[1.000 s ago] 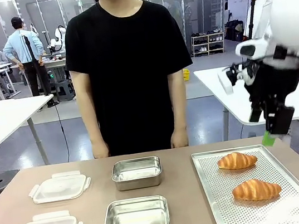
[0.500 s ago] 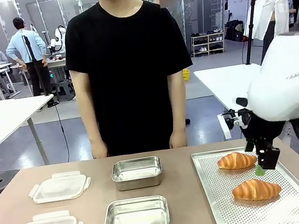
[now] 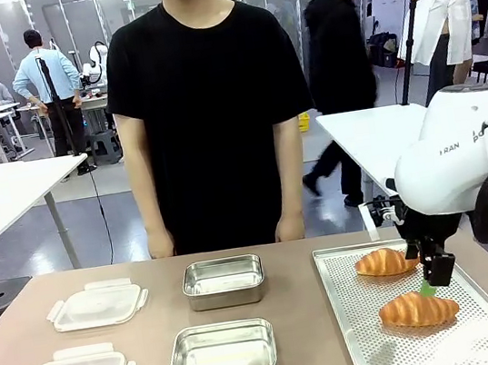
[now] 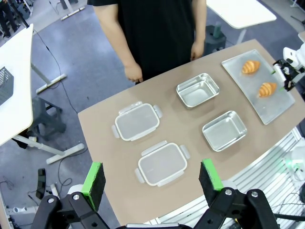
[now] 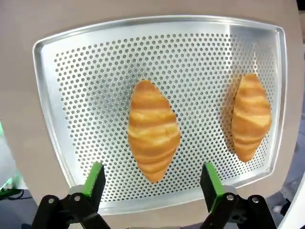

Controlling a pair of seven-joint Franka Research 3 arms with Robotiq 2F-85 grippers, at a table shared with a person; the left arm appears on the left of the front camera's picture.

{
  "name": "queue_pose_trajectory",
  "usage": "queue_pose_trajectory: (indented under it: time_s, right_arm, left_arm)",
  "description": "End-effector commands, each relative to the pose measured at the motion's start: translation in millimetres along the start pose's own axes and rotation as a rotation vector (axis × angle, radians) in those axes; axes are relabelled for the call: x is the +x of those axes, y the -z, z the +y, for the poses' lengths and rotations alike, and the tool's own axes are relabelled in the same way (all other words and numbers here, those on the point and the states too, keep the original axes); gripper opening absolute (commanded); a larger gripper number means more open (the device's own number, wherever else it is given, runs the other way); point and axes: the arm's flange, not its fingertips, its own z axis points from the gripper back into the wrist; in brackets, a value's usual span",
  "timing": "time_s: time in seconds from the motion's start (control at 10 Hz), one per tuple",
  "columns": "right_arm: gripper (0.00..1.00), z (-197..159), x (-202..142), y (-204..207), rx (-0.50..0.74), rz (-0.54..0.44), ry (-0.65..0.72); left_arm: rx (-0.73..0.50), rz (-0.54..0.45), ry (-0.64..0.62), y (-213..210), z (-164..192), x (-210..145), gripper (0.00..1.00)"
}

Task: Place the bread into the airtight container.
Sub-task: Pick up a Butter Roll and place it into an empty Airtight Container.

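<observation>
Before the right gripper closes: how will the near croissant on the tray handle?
The near croissant looks puffy and layered, so it is probably light and easily crushed; grip gently. Its tapered ends and rounded back may let it pivot or slip in the right gripper. The perforated tray likely limits sliding.

Your right arm (image 3: 461, 159) stretched in from the right side, bent at the wrist so that your right gripper (image 3: 429, 283) pointed steeply down and hung low. Its jaws stood wide apart, with a green pad (image 5: 95, 179) on each finger facing inward. Your left gripper (image 4: 151, 183) was held high, looking down from well above. Its jaws were likewise spread wide, their green pads turned toward each other.
</observation>
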Motion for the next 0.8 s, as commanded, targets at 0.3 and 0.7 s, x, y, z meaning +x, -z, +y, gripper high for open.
queue_pose_trajectory:
  time_s: [0.3, 0.7]
  right_arm:
    - [1.0, 5.8, 8.6, 1.0, 0.0, -0.005, -0.028]
    - [1.0, -1.6, 11.4, 11.6, -0.002, 0.059, -0.035]
  left_arm:
    - [-0.003, 0.009, 0.001, -3.0, 0.8, 2.2, 1.0]
    - [-0.003, 0.009, 0.001, -3.0, 0.8, 2.2, 1.0]
